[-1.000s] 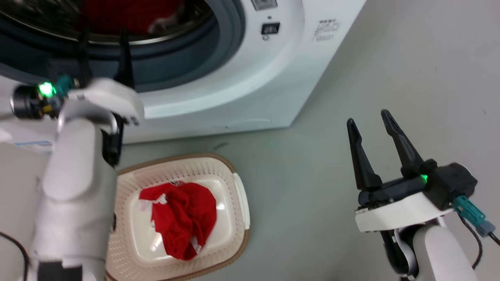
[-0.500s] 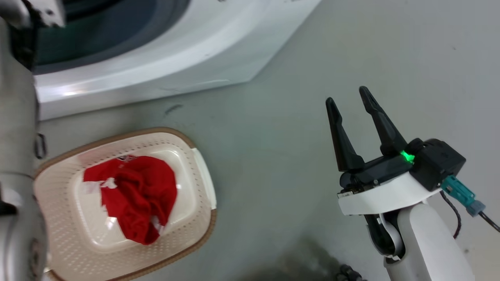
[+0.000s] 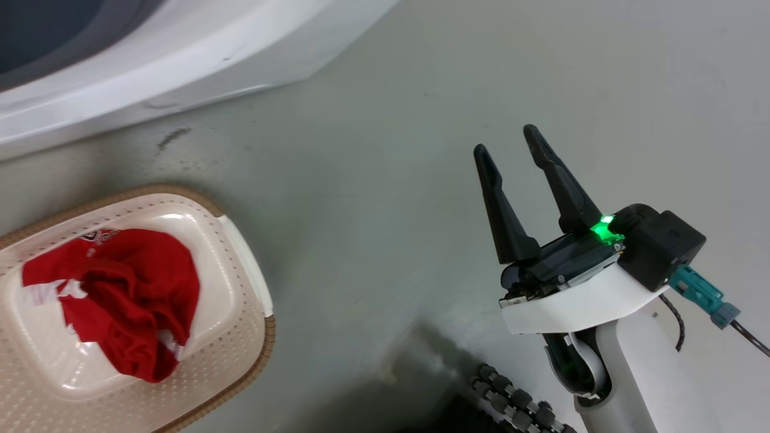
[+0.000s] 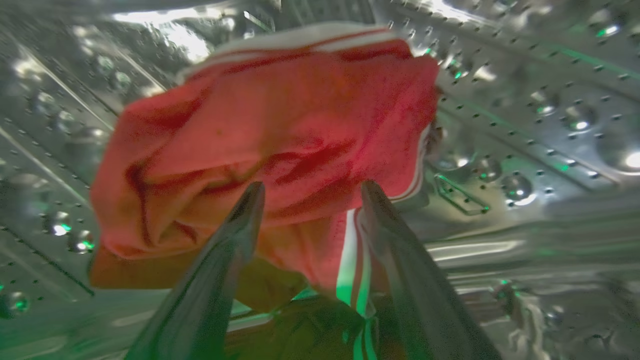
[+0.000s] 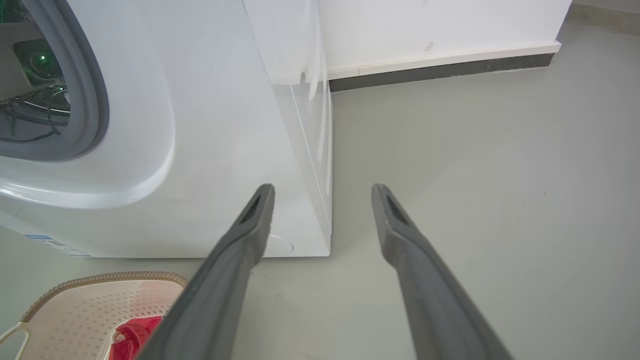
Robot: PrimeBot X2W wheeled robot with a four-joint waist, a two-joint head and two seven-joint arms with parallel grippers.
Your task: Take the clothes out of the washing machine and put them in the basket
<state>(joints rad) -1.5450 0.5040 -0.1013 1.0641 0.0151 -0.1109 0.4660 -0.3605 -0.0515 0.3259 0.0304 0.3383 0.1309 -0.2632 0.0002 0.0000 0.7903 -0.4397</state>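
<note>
Washing machine [image 5: 210, 125]: white, with the grey porthole ring showing at its front. Floor [image 3: 385, 120]: grey, running in front of the machine and past its side. Drum [image 4: 525, 100]: perforated steel, inside the machine.

Basket [image 3: 240, 337]: upright on the floor just in front of the machine, not touching it.

2 red pieces:
- Drum garment [image 4: 280, 130]: bunched inside the machine's drum, with white stripes along its edges.
- Basket garment [image 3: 120, 294]: crumpled on the basket's bottom, outside the machine.

Left pincer [image 4: 310, 192]: inside the machine with fingers spread. The tips sit over the lower part of the drum garment and nothing is pinched. Cannot tell whether the tips touch the fabric.

Right pincer [image 3: 507, 139]: outside the machine, off its front corner and above the floor, well apart from the basket. Fingers are spread and empty, and a green light is lit at its base.
</note>
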